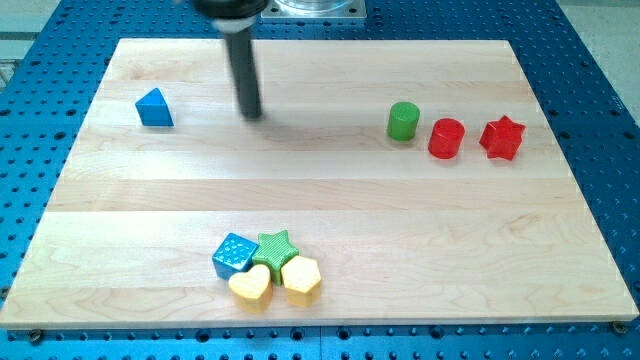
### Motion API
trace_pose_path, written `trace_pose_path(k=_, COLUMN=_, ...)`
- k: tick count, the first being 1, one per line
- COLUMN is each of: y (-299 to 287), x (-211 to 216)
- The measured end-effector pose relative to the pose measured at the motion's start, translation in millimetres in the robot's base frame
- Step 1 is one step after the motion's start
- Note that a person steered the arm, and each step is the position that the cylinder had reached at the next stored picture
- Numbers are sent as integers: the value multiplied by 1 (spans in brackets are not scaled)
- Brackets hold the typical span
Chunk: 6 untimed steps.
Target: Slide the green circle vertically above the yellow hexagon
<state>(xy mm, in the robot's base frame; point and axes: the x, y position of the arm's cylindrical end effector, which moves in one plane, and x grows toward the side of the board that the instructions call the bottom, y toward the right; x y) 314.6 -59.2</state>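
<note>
The green circle [403,120] stands at the view's upper right, just left of a red circle [446,137]. The yellow hexagon [301,279] lies at the view's bottom centre, in a tight cluster with other blocks. My tip [251,113] moves just above the board at the view's upper centre-left, well left of the green circle and far above the yellow hexagon. It touches no block.
A red star [502,138] sits right of the red circle. A blue triangle [154,108] lies at the upper left. A blue cube [235,255], a green star [276,245] and a yellow heart [251,286] crowd the hexagon. The wooden board [560,250] lies on a blue perforated table.
</note>
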Motion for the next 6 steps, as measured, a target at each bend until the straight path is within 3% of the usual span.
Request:
trace_pose_path(k=1, y=107, x=-27)
trace_pose_path(k=2, y=206, x=13)
trace_pose_path(k=3, y=198, x=61)
trace_pose_path(k=4, y=130, x=107)
trace_pose_path(k=5, y=94, x=97)
trace_pose_path(k=6, y=163, x=70)
